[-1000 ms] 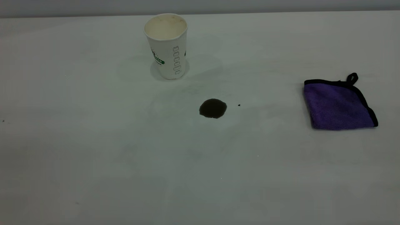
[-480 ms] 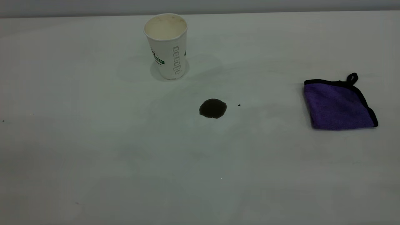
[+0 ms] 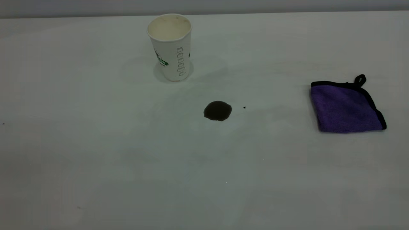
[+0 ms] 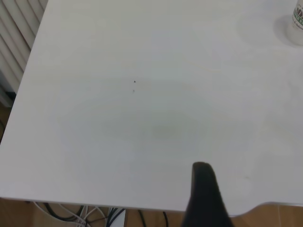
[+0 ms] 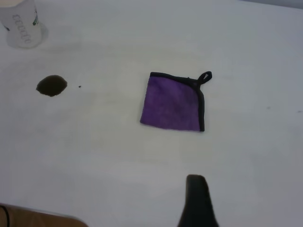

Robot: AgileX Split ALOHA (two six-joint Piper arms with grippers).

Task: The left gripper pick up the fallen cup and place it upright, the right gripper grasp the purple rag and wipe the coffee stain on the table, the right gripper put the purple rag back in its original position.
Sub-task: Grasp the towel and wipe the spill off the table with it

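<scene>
The cup (image 3: 171, 48) stands upright at the back of the table (image 3: 96, 143), mouth up and cream inside showing; its base also shows in the right wrist view (image 5: 21, 23) and the left wrist view (image 4: 297, 23). The coffee stain (image 3: 218, 111), a dark roundish blot, lies in front of the cup and to its right; it also shows in the right wrist view (image 5: 51, 85). The purple rag (image 3: 346, 107) lies flat at the right and shows in the right wrist view (image 5: 173, 101). My right gripper (image 5: 196, 198) hovers short of the rag. My left gripper (image 4: 204, 194) is by the table's front edge, far from the cup. Neither gripper shows in the exterior view.
A tiny black speck (image 3: 244, 107) lies just right of the stain. The left wrist view shows the table's edge with cables (image 4: 71, 215) below it and a white ribbed panel (image 4: 14, 42) beside it.
</scene>
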